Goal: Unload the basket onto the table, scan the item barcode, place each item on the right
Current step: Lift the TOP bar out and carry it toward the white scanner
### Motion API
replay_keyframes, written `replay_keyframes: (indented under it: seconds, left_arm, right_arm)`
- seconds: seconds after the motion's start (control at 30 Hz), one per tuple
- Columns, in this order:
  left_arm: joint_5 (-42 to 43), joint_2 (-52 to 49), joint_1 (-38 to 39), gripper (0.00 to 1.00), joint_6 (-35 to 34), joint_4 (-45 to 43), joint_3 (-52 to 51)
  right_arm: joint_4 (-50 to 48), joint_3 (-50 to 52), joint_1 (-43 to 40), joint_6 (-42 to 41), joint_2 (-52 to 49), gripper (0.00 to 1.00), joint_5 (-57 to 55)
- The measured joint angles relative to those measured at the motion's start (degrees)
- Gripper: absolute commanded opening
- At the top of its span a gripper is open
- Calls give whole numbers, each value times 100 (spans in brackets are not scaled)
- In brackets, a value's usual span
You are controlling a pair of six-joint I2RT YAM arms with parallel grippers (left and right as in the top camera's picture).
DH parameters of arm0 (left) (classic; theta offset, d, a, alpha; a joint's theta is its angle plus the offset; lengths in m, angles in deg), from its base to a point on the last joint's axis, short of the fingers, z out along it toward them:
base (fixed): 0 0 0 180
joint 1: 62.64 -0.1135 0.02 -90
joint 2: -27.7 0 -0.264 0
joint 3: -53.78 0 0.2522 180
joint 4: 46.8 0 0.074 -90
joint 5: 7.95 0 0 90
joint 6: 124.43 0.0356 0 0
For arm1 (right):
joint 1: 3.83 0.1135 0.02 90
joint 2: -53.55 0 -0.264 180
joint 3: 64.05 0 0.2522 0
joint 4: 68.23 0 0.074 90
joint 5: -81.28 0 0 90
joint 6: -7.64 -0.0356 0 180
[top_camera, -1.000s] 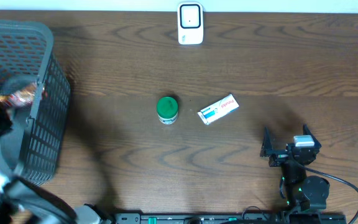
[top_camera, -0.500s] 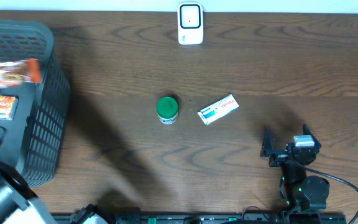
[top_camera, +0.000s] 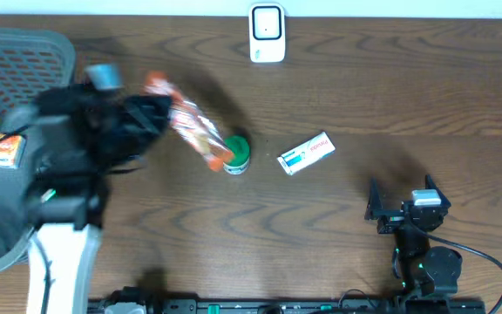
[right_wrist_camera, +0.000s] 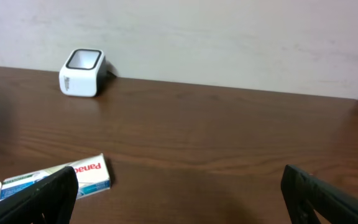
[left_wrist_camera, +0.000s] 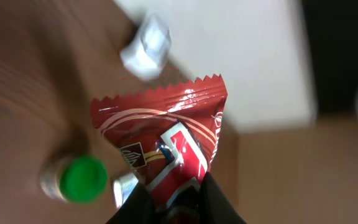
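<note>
Left gripper (left_wrist_camera: 171, 198) clamped on edge of red snack packet (left_wrist_camera: 160, 130), jutting ahead of fingers. Scanner (top_camera: 267, 33) further ahead, green-lidded jar (top_camera: 235, 153) just below. Risks: floppy packet hiding barcode, thin pinch slipping, jar clipped. Right gripper (top_camera: 401, 208) spread wide, empty.

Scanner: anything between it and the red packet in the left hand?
Nothing: the overhead view shows only bare table between the scanner and the red packet, gripped in the shut left hand.

A red, glossy, serrated-edged snack packet (left_wrist_camera: 166, 134) hangs in mid-air, apart from the white scanner (top_camera: 267, 33).
</note>
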Motion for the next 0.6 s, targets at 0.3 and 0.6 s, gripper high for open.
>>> replay_keyframes:
  seconds: [0.3, 0.6]
  left_arm:
    - [-291, -1814, 1908, 8, 2177, -208, 0]
    - [-2903, -2463, 3270, 8, 2798, -157, 0]
  right_arm:
    - [-2, 0, 0, 0, 0, 99, -2]
    - [0, 0, 0, 2, 0, 99, -2]
